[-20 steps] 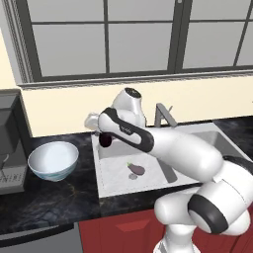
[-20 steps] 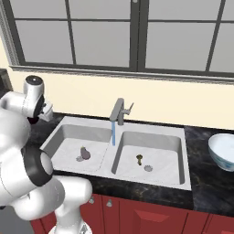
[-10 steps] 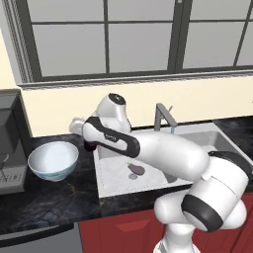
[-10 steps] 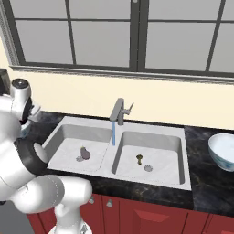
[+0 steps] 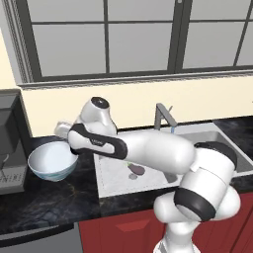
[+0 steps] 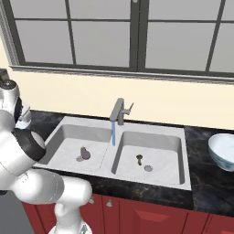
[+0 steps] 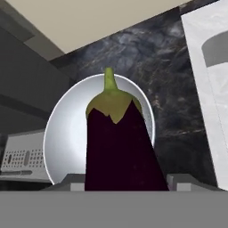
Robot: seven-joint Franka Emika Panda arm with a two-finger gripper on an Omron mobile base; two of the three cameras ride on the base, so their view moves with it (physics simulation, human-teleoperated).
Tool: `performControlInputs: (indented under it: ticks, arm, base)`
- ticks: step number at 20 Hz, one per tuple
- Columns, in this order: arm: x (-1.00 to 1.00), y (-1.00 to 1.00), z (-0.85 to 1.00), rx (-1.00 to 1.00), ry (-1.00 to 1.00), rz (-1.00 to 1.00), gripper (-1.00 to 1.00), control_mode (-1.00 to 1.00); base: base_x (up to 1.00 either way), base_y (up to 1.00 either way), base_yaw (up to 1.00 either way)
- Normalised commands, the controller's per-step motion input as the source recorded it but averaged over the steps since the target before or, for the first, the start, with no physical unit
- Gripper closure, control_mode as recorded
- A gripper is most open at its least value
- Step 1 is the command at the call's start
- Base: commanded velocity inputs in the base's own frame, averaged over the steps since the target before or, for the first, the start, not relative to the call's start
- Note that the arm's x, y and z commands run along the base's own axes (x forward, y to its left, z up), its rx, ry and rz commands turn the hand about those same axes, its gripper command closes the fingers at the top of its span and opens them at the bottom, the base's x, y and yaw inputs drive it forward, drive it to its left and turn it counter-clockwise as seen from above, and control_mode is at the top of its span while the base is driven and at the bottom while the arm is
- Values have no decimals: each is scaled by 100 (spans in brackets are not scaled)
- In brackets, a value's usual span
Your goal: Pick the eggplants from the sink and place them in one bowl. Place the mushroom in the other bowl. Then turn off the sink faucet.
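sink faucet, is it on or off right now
On. In the right base view a blue stream of water runs down from the spout of the grey metal faucet into the pale grey-white double-basin sink.

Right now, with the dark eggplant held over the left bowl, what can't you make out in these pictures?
- Gripper: hand view, fingertips hidden behind the dark eggplant and the bottom edge.
- Left bowl: hand view, the eggplant covers much of its inside.
- Right bowl: right base view, cut off by the right edge.
- Mushroom: right base view, too small for detail.
- Pale eggplant: left base view, too small for detail.
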Motion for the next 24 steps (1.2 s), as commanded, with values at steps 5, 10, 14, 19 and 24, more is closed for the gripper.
performControlInputs:
  ticks: [5, 10, 14, 19, 24]
  arm:
    - [12, 40, -36, -6, 0, 0, 100, -100]
    - [23, 25, -26, 0, 3, 0, 100, -100]
    - [32, 20, -33, 0, 2, 0, 100, -100]
    - [22, 17, -39, -2, 5, 0, 100, -100]
    - [15, 27, -11, -2, 10, 0, 100, -100]
  base:
    - [0, 0, 0]
    - [0, 0, 0]
    - [0, 0, 0]
    - [0, 0, 0]
    - [0, 0, 0]
